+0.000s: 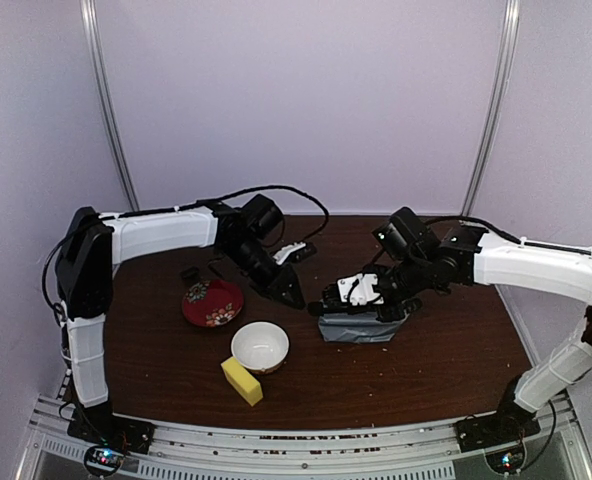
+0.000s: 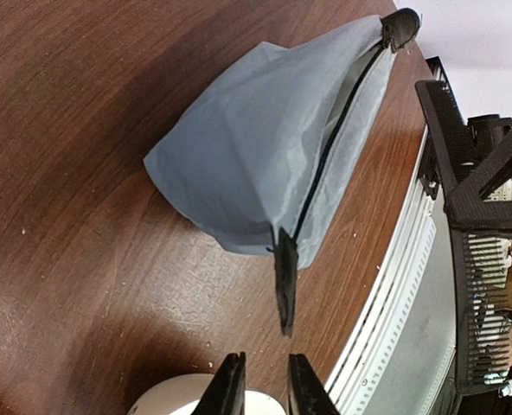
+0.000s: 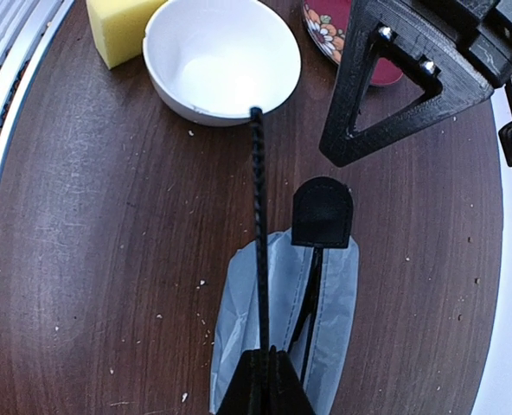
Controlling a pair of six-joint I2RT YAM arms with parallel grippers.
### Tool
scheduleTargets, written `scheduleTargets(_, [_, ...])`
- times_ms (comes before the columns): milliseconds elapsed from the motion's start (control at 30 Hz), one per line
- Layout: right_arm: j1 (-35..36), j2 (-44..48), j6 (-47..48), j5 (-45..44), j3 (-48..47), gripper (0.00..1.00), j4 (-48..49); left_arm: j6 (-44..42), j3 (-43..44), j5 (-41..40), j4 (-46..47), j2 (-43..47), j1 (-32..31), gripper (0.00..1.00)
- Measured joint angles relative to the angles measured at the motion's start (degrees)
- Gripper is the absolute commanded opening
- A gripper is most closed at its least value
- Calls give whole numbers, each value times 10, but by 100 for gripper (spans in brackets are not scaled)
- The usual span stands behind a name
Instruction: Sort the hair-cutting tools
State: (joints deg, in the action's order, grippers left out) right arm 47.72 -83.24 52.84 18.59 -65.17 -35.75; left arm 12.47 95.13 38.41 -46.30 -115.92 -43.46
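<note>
My right gripper (image 3: 269, 353) is shut on a slim black comb (image 3: 258, 216), seen edge-on and pointing toward the white bowl. It hangs over a grey zip pouch (image 3: 239, 320) whose zipper is partly open, with a black tab (image 3: 323, 212) at its end. In the top view the right gripper (image 1: 328, 305) is above the pouch (image 1: 361, 328) at mid-table. My left gripper (image 2: 265, 359) is narrowly open with nothing between its fingers, just short of the pouch's (image 2: 247, 147) other black tab (image 2: 284, 281). From above, the left gripper (image 1: 294, 297) sits just left of the pouch.
A white bowl (image 1: 260, 346) stands near the front, with a yellow sponge (image 1: 242, 381) in front of it. A red patterned plate (image 1: 213, 302) lies to the left, and a small dark object (image 1: 190, 274) sits behind it. The left gripper's finger (image 3: 394, 78) hangs just left of the pouch, well above the table.
</note>
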Motion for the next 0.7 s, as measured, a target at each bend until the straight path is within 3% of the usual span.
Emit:
scheduleTargets(433, [-57, -57, -1, 35, 0, 0, 42, -1, 0, 5, 0, 0, 14, 18])
scheduleTargets(700, [-67, -61, -2, 50, 12, 0, 44, 10, -22, 59, 43, 3, 15, 20])
